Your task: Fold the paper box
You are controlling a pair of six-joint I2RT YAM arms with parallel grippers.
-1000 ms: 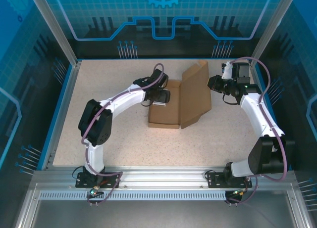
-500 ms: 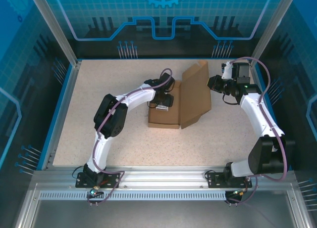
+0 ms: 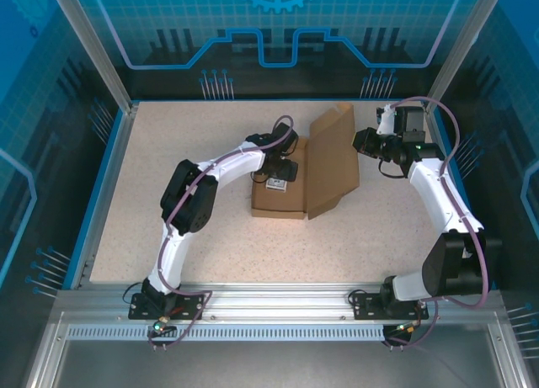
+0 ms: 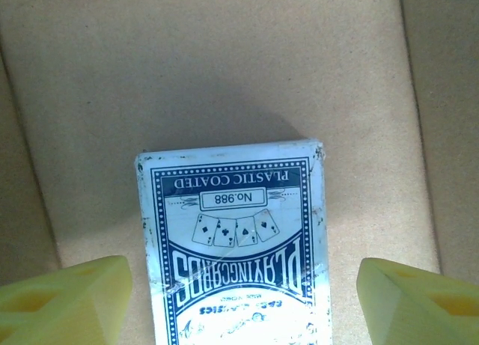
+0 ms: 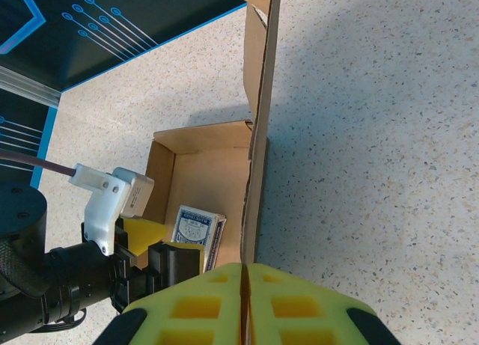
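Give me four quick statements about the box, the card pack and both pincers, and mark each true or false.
1. A pack of cards lies inside the box. True.
2. The left pincer is shut on the pack. False: its fingers stand apart, one on each side of it.
3. The right pincer clamps the edge of the lid. True.
4. The lid lies flat over the box. False: it stands raised, and the box is open.
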